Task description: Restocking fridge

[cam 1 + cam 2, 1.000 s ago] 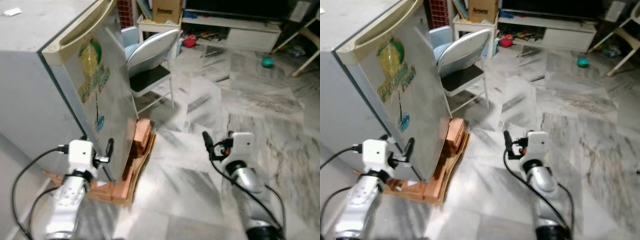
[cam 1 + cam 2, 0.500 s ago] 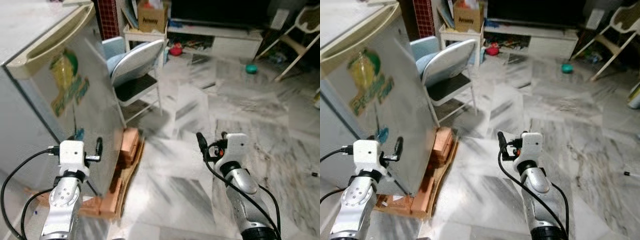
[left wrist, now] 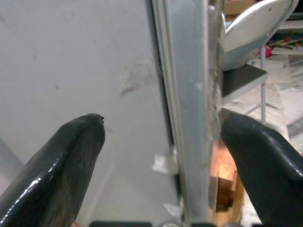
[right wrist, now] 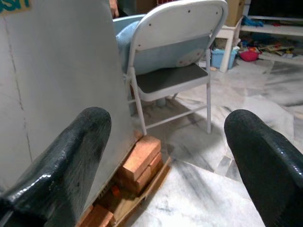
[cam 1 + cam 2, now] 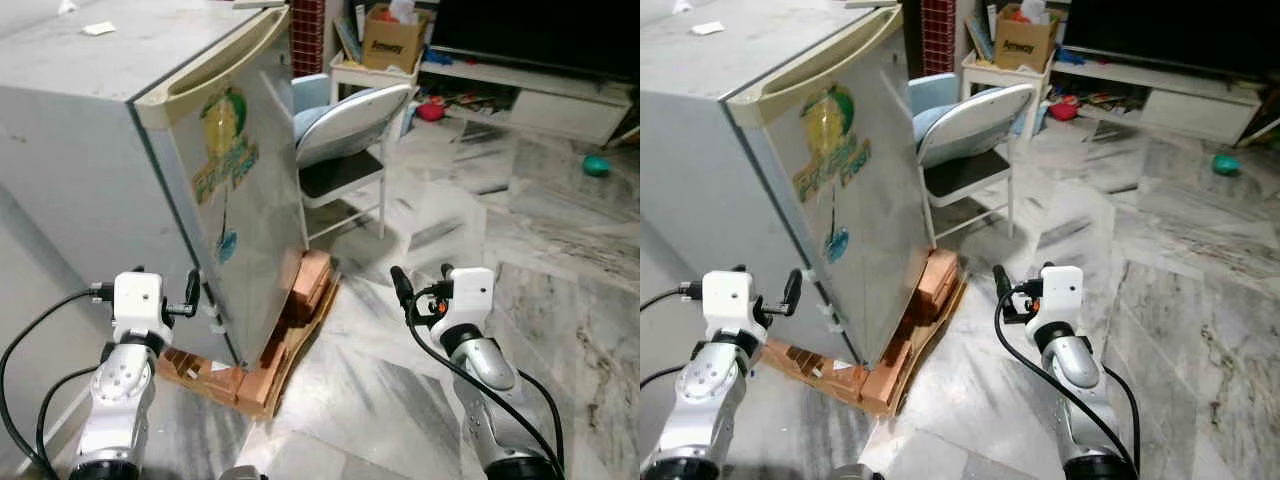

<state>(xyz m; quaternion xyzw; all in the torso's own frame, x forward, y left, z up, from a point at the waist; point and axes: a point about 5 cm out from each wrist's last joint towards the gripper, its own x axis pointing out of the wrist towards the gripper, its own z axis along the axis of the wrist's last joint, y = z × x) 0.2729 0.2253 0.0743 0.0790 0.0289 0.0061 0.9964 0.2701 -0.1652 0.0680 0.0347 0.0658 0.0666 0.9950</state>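
Camera's swung back, so I see more of the fridge (image 5: 150, 150) top. It's shut, perched on bricks (image 5: 300, 290). Left gripper (image 3: 161, 156) gapes across the door seam; right gripper (image 4: 165, 156) hangs spread, empty. I'd hook that edge gently.

Folding chair (image 5: 345, 150) near cardboard box (image 5: 391, 38)

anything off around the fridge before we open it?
Yes. The fridge stands not on the floor but propped on loose bricks and a sheet of cardboard, so its footing looks makeshift. A folding chair stands close beside the door side. Left tool open at the door's lower corner; right tool open over bare floor.
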